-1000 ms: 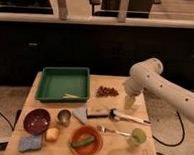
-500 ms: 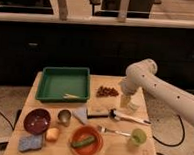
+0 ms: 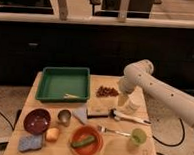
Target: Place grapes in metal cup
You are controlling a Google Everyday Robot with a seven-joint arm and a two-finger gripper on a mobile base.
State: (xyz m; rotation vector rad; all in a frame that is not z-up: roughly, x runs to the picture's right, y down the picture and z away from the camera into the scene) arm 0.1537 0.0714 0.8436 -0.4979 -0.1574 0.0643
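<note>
Wooden table [image 3: 118,152], dark cabinets behind.

- Gripper [image 3: 123,100] is hanging nose-down in the right middle of the frame, just right of the grapes [image 3: 107,92]. Whether it is spread or closed cannot be told. Nothing is showing in its hold.
- White arm [image 3: 157,90] is sloping away from it toward the right edge.
- Grapes are lying flat on the wood, just off the right rim of the green tray [image 3: 63,83]. They are close to the gripper, but contact cannot be judged.
- Small white cup [image 3: 133,105] is sitting just lower right of the gripper, with a white-handled utensil [image 3: 130,117] below that.
- Metal cup [image 3: 64,116] is standing well apart from the grapes, toward the lower left, between the maroon bowl [image 3: 37,120] and a grey folded napkin [image 3: 81,113].

Judgement: the step in hand looks like the approach to the grapes, with the pickup not yet made.

- The gripper should shift left until it is centred over the cluster, then drop straight down.
- The cluster is low and flat, so the close needs to happen right at the wood, across the cluster's narrower width; a high pinch would likely catch only a berry or two.
- The descent should stay clear of the tray rim on one side and the white cup on the other.
- The carry afterwards will be running down-left to a small mouth, so a full lift before travelling looks wise.
</note>
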